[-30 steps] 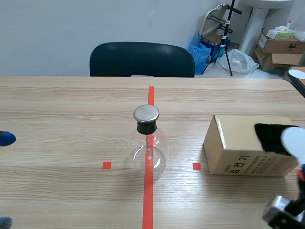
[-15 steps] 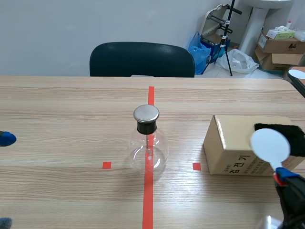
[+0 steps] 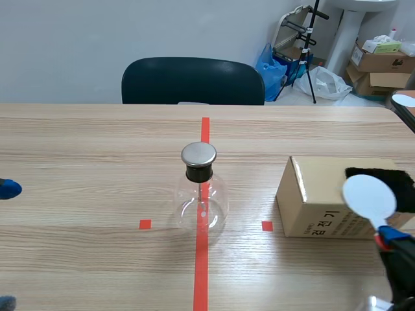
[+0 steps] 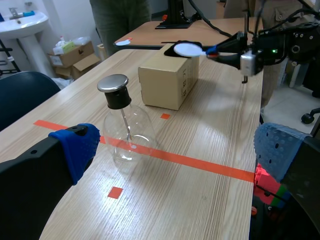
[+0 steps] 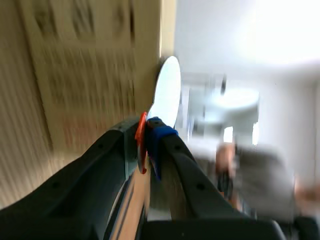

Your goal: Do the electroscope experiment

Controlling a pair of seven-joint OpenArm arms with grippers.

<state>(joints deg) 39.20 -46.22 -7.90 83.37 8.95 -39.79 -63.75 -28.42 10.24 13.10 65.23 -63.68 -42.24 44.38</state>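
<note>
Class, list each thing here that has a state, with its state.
Electroscope flask: upright, capped, untouched.
Cardboard box: closed, black cloth on top.
White disc: off the table, held by its handle.
Right gripper: shut on white disc.
Left gripper: open, empty.

Makeshift lab room: tape-marked table (image 3: 97, 149), office chair (image 3: 192, 80), tripod (image 3: 308, 48) (stacked cardboard boxes (image 3: 379, 61) behind)

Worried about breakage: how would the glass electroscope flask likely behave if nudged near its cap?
The flask looks like thin clear glass, so probably fragile and slippery. Its metal cap sits high on a narrow neck over a round body, so a push there may tip it and let it roll.
</note>
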